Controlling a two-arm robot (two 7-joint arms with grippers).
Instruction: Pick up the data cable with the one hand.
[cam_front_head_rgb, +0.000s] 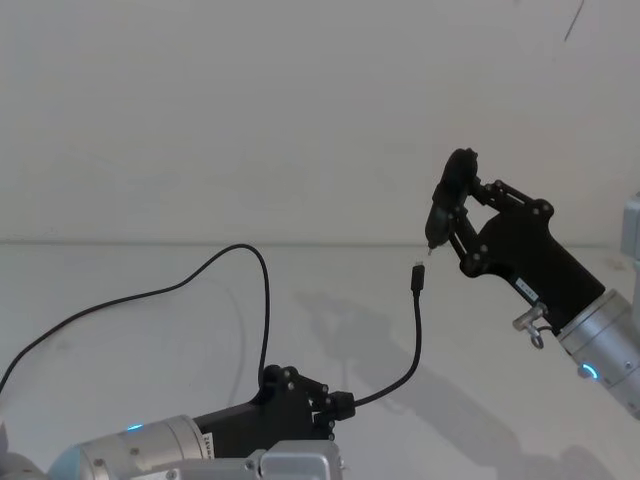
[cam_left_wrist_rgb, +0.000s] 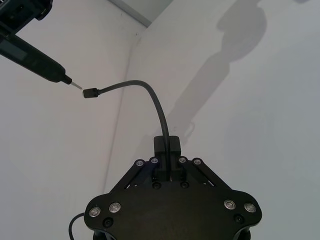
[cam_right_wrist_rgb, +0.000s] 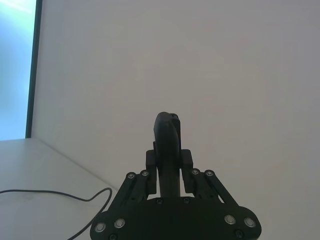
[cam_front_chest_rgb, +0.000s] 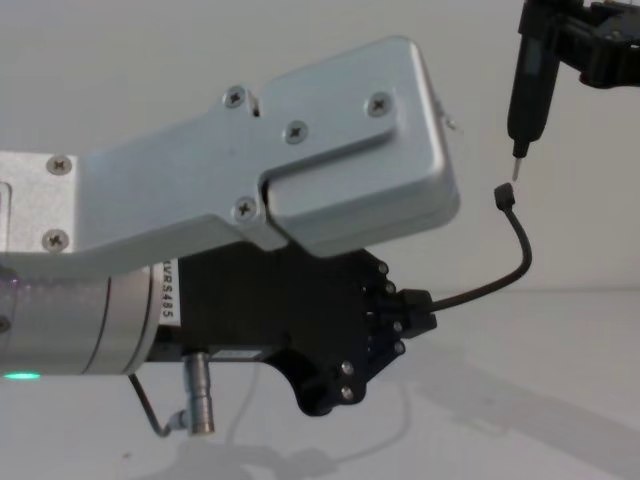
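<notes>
The data cable (cam_front_head_rgb: 417, 335) is a thin black line, and my left gripper (cam_front_head_rgb: 340, 405) is shut on it low in the head view. From the fingers (cam_left_wrist_rgb: 166, 145) the cable (cam_left_wrist_rgb: 150, 95) arcs up to its small blocky plug (cam_left_wrist_rgb: 90, 93), which hangs in the air. My right gripper (cam_front_head_rgb: 462, 215) is raised at the right and shut on a slim black pen-like tool (cam_front_head_rgb: 445, 195). The tool's metal tip (cam_front_chest_rgb: 517, 165) sits just above the plug (cam_front_chest_rgb: 505, 198), a small gap apart. In the right wrist view the tool (cam_right_wrist_rgb: 167, 132) stands between the shut fingers.
The cable's slack (cam_front_head_rgb: 150, 295) loops over the white table (cam_front_head_rgb: 330, 320) toward the left edge and also trails across it in the right wrist view (cam_right_wrist_rgb: 50, 194). A plain white wall stands behind. The left forearm's silver housing (cam_front_chest_rgb: 300, 150) is large in the chest view.
</notes>
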